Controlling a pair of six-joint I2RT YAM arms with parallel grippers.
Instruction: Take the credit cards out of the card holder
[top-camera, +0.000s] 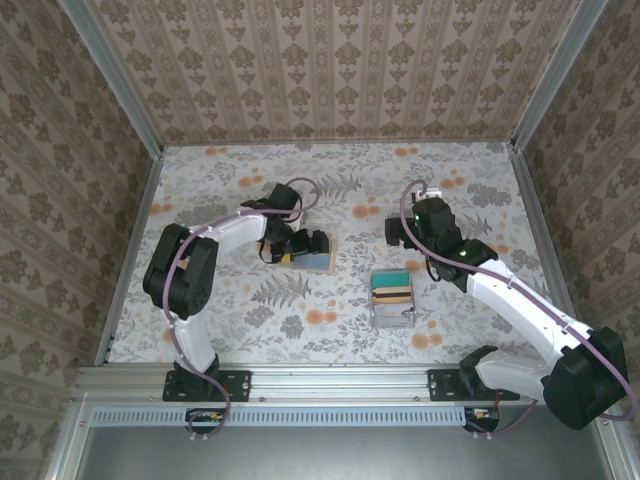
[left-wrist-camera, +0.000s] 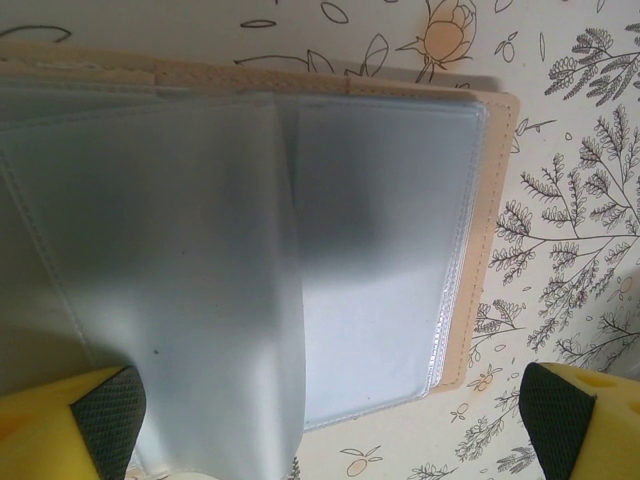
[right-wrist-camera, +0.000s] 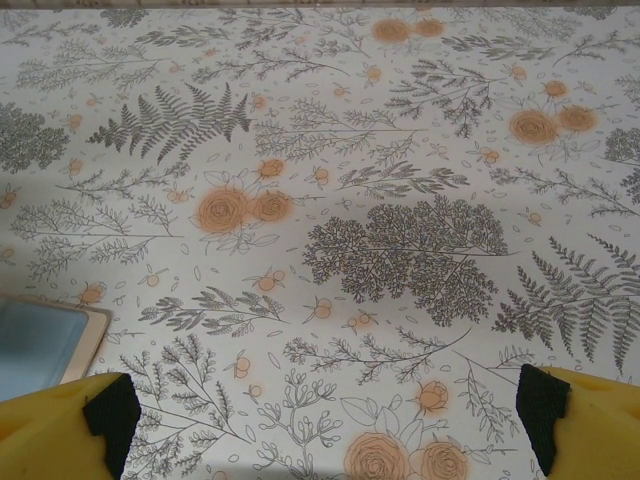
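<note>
Now 2 credit cards (top-camera: 392, 279) lie in 1 box (top-camera: 392, 318) near 1 card holder (top-camera: 322, 262).

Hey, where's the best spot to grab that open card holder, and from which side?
The card holder lies open and flat, so likely pinch its tan border at the right of the left wrist view with the open left gripper, coming in from the bare table beside it.

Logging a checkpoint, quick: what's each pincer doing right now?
Left pincer: open, holding nothing, over the open card holder.
Right pincer: open, empty, above the table.
</note>
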